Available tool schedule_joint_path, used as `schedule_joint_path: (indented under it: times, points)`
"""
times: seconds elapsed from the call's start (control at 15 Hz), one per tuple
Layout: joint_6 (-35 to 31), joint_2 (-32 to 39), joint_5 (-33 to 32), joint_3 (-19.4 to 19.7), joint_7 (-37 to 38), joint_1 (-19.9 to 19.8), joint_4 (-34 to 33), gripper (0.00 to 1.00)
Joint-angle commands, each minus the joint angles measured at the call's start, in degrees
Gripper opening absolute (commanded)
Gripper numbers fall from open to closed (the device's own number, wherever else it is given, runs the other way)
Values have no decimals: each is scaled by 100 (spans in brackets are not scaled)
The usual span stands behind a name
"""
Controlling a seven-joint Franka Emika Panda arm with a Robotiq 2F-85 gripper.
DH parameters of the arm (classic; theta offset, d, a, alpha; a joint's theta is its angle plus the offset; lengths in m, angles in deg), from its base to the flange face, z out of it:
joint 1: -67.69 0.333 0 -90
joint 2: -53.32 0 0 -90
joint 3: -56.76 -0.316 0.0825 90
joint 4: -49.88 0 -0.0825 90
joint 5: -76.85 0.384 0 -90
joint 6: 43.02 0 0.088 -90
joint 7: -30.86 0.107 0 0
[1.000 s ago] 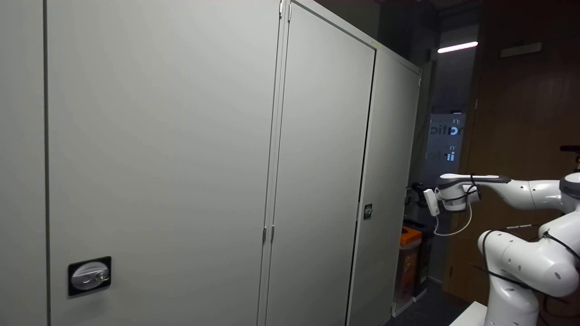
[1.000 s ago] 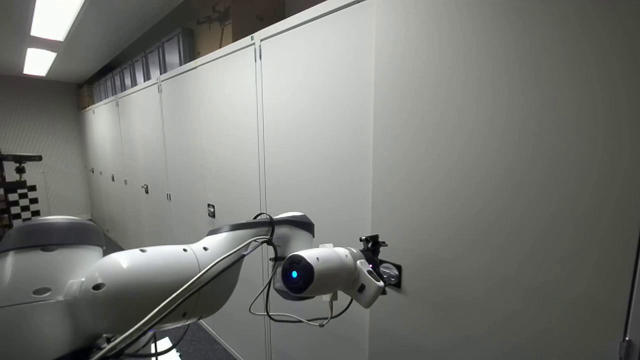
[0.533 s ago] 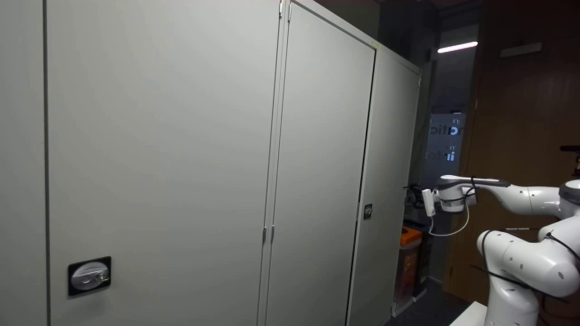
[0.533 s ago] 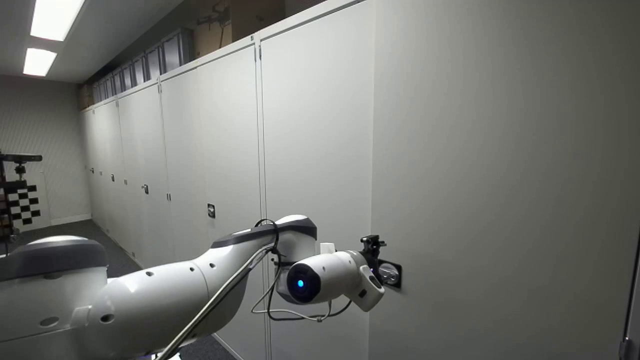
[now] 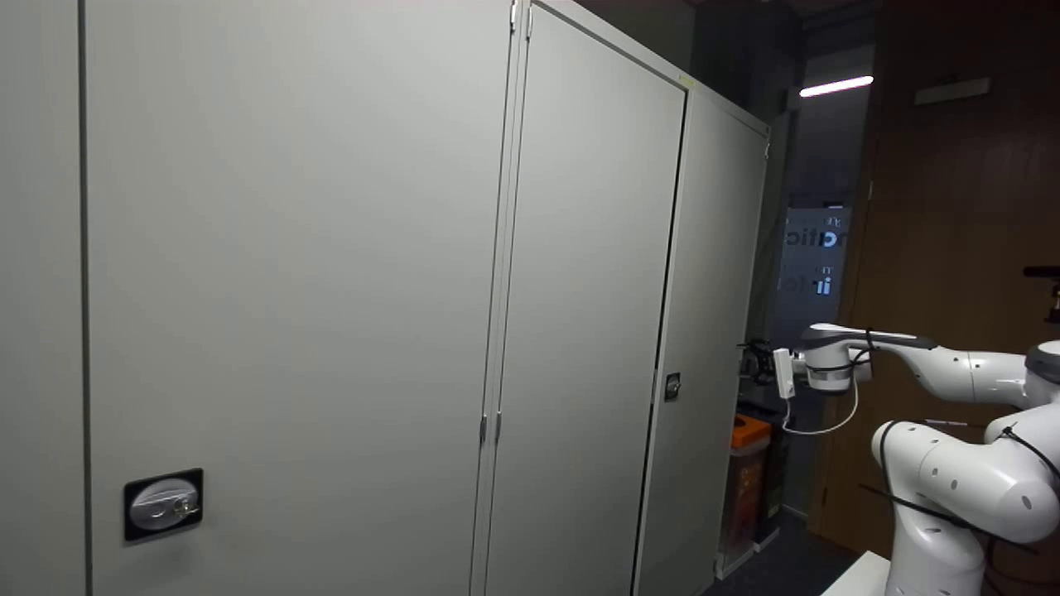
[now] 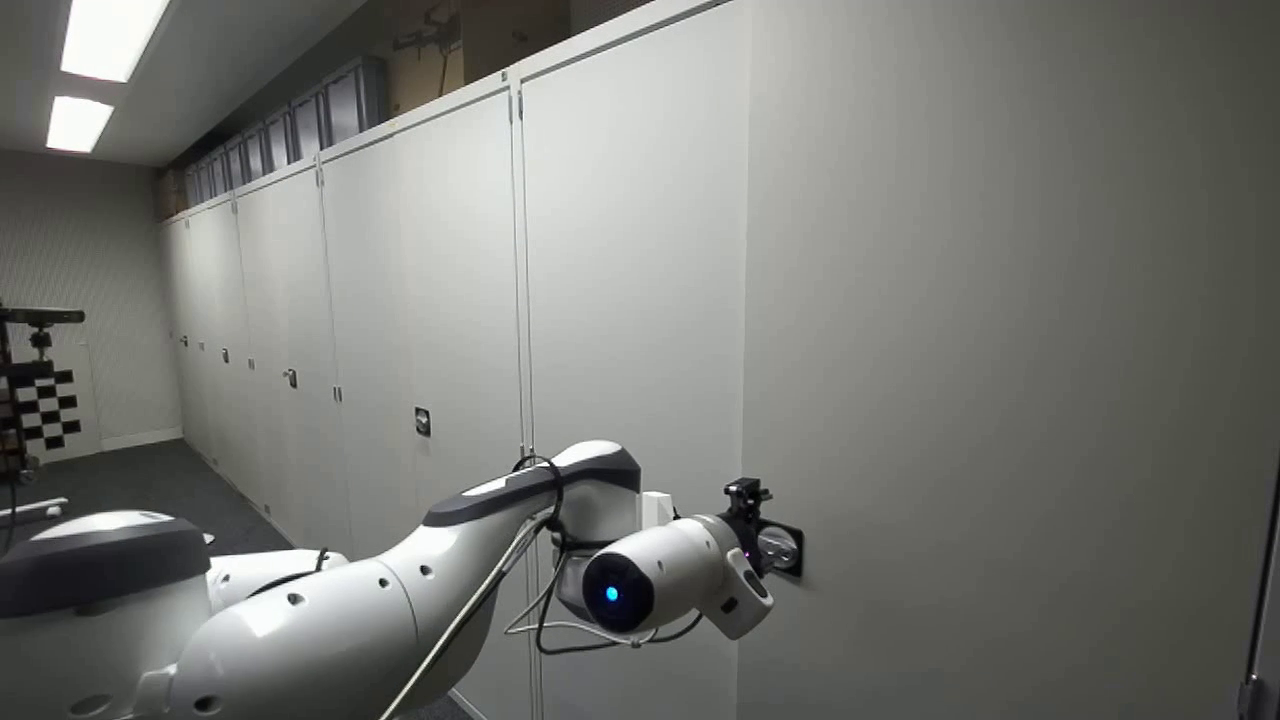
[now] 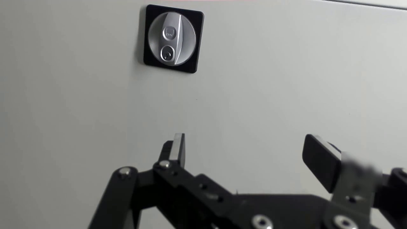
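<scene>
A round silver knob (image 7: 187, 33) with a keyhole sits on a black square plate, fixed to the pale grey cabinet door (image 7: 95, 127). In the wrist view my gripper (image 7: 244, 141) stands wide open below the knob and to its right. Only bare door shows between the finger pads (image 7: 319, 162); nothing is held. Seen in an exterior view, the gripper (image 6: 748, 512) overlaps the left side of the knob's plate (image 6: 792, 553), its lower part hidden by the white camera housing. From another side, the gripper (image 5: 755, 362) is dark and small, pointing toward the cabinets.
Tall grey cabinets (image 5: 331, 248) line the wall, with further knobs (image 5: 166, 503). An orange-topped bin (image 5: 749, 430) stands past the cabinet row. Cables (image 6: 460, 610) run along the arm. A stand with a checkerboard (image 6: 45, 410) is at the far left.
The forearm and wrist have sunk over the last second, carrying the gripper slightly lower in both exterior views. Its jaws have stayed open and the cabinet doors have not moved.
</scene>
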Motion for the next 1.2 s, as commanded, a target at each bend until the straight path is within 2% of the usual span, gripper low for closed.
schedule_joint_path:
  times: [0.0,1.13]
  points:
    - [223,-221,84,98,26,197,-279,100]
    - [218,-263,-61,725,-136,887,-723,100]
